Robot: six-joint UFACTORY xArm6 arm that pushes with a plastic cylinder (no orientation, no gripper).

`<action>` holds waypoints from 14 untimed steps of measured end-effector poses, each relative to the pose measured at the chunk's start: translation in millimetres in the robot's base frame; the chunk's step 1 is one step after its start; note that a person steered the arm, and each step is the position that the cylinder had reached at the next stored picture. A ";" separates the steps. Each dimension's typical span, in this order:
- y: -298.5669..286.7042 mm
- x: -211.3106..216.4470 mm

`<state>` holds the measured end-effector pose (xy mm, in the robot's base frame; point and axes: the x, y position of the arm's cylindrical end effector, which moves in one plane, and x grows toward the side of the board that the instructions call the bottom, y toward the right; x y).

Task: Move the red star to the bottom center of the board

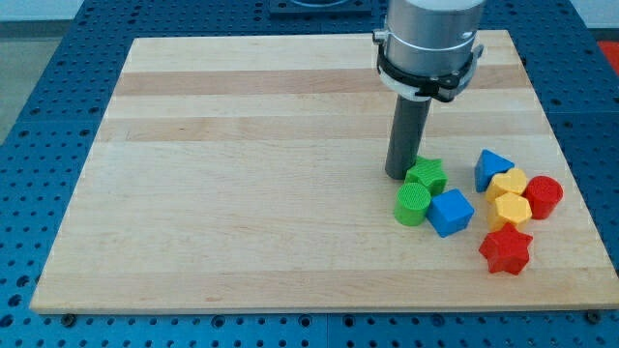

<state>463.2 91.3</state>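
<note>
The red star (pixel 506 251) lies near the board's lower right, just below a yellow hexagon block (pixel 511 210). My tip (pixel 399 175) rests on the board at the view's right of centre, touching or nearly touching the left side of a green star (pixel 427 175). The red star is well to the lower right of my tip, with other blocks in between.
A green cylinder (pixel 413 204) and a blue cube (pixel 451 212) sit below the green star. A blue triangular block (pixel 492 168), a second yellow block (pixel 507 184) and a red cylinder (pixel 544 196) cluster at the right. The wooden board (pixel 242 193) lies on a blue pegboard table.
</note>
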 end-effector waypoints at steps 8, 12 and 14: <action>141.2 -45.3; 100.9 123.7; 100.7 154.5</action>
<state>617.8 192.0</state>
